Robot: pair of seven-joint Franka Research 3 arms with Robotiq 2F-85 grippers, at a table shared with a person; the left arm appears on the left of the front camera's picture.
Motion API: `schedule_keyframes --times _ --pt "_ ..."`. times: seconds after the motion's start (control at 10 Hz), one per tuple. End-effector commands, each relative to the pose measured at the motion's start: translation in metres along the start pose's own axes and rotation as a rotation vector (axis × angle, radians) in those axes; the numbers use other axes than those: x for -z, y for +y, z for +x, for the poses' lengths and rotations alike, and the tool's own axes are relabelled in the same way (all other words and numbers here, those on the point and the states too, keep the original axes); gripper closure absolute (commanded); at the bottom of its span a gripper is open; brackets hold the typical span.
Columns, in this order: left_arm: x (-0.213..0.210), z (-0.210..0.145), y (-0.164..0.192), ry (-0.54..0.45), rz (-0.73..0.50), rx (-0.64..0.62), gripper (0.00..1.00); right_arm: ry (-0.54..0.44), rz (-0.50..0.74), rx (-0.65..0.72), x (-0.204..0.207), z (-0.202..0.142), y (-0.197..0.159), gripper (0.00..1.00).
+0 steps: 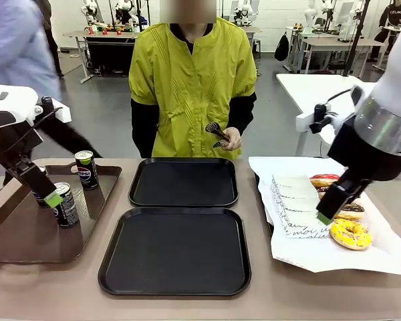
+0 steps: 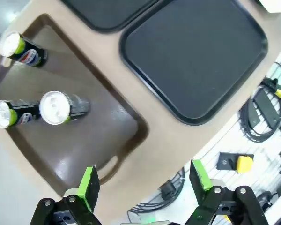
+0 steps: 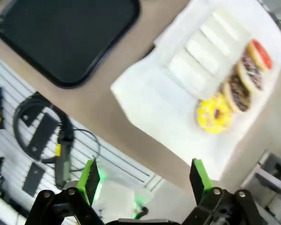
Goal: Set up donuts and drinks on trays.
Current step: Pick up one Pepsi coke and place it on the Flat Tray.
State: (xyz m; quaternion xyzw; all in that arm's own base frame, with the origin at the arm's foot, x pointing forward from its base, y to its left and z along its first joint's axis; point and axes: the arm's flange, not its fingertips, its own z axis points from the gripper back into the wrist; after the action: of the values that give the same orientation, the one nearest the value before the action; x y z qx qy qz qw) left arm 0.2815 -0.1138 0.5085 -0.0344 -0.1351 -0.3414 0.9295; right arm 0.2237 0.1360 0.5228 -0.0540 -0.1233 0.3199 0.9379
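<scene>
The left hand (image 2: 144, 173) hangs released, its green pads spread wide with nothing between them, over the brown tray (image 2: 126, 122) at the counter's (image 1: 287, 294) 9 o'clock side. Three drinks (image 2: 56, 107) stand upright on that tray, two close together and one apart toward 12 o'clock. The two black trays (image 1: 175, 251) lie mid-counter, one at 12 o'clock of the other, rims almost touching. The right hand (image 3: 144, 171) is also released and grasps nothing, raised above the white paper (image 1: 387, 254) at 3 o'clock. There the donuts (image 3: 214, 113) lie in a row, yellow, chocolate, sprinkled and red, beside a row of white sleeves (image 3: 210, 51). A person at 12 o'clock holds black tongs (image 1: 216, 134)
</scene>
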Motion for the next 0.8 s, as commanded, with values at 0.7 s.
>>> schedule_keyframes --times 0.7 --pt "-0.02 -0.039 0.062 -0.327 -0.494 -0.488 0.0 -0.455 0.759 0.574 0.03 -0.081 -0.09 0.0"
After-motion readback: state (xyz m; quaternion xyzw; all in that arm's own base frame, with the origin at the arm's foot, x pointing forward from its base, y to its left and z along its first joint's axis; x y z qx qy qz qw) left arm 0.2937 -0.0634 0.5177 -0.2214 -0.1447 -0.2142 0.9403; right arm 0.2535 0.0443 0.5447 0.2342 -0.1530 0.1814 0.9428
